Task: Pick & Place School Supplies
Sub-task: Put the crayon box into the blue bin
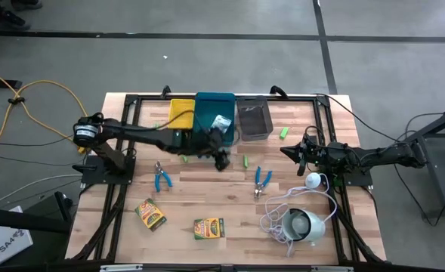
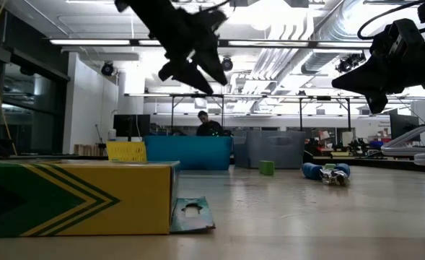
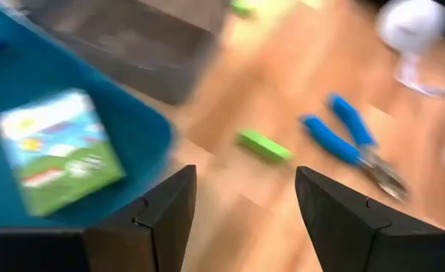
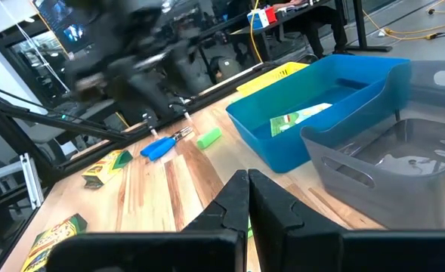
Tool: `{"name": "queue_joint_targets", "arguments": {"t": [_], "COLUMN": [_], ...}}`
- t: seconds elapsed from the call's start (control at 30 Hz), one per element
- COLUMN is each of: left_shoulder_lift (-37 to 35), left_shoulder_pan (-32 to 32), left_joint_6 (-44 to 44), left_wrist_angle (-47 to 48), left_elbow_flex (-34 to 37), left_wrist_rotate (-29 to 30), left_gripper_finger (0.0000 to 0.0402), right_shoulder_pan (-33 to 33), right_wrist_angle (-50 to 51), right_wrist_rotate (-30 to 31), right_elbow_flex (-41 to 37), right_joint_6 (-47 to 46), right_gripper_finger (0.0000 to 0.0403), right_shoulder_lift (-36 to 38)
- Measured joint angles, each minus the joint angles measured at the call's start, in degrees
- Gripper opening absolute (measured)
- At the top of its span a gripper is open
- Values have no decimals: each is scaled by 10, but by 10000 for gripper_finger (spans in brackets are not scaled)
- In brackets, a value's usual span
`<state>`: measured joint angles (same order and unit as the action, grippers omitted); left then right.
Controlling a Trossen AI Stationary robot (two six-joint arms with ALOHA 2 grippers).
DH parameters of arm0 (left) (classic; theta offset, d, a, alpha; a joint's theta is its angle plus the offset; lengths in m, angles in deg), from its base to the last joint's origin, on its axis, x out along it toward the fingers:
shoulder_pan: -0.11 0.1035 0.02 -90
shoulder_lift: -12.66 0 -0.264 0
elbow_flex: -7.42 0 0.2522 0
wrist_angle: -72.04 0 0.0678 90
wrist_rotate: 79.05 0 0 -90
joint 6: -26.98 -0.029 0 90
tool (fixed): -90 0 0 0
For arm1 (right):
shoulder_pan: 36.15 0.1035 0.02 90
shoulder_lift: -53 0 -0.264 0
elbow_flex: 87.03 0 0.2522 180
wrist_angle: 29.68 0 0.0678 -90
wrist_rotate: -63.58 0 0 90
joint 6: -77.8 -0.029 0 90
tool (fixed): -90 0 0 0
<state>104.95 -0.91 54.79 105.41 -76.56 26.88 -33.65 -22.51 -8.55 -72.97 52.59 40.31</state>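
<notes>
From above, the left gripper (image 1: 221,157) hangs just in front of the blue bin (image 1: 214,106), which holds a crayon box (image 1: 221,122); two more crayon boxes (image 1: 151,214) lie at the near left, with pliers (image 1: 162,177) beyond. The left wrist view, blurred, shows its fingers (image 3: 169,208) apart and seemingly empty over a green piece (image 3: 264,146). The right wrist view shows the right gripper (image 4: 248,198) closed on nothing

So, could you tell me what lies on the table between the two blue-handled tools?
In the high view, two small green pieces lie between the left blue-handled tool and the right one; the left gripper hangs just beside them.
</notes>
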Motion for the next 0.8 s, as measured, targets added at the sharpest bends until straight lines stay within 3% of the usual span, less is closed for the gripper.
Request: {"name": "queue_joint_targets", "arguments": {"t": [0.43,0.8], "left_shoulder_lift": [34,79], "left_shoulder_pan": [-121,-192], "left_joint_6": [81,8], "left_wrist_angle": [0,-143], "left_elbow_flex": [0,0], "left_wrist_rotate": [7,5], "left_gripper_finger": [220,220], "right_shoulder_pan": [0,0], "right_wrist_angle": [0,4], "right_wrist_rotate": [0,0], "right_elbow_flex": [0,0], "right_joint_6": [0,0], "right_gripper_finger": [3,3], "right_shoulder_lift": [0,0]}}
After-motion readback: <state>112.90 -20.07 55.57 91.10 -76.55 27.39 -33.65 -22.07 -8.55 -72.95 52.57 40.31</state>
